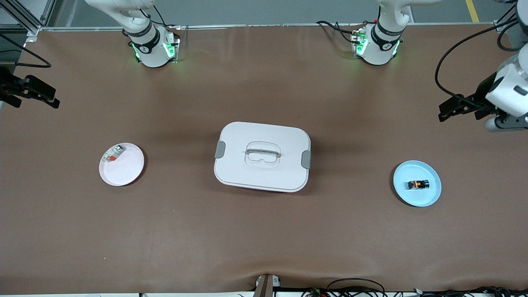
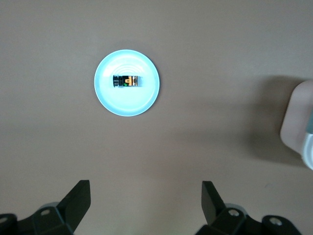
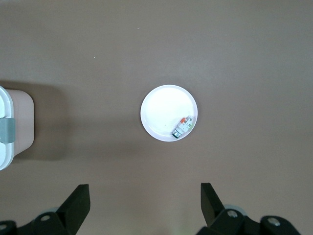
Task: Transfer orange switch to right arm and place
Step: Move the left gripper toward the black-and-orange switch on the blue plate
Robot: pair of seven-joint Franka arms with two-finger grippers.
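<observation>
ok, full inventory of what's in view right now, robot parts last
table: 1, brown, under everything.
box: 1, white with grey latches and a handle in its closed lid, at the middle of the table.
blue plate: 1, light blue, toward the left arm's end of the table.
orange switch: 1, black with glowing orange face, on the blue plate.
white plate: 1, white, toward the right arm's end of the table.
small part: 1, white-grey with orange-red tab, at the white plate's rim.
left gripper: 1, black, open, over the table's left-arm end, empty.
right gripper: 1, black, open, over the table's right-arm end, empty.
</observation>
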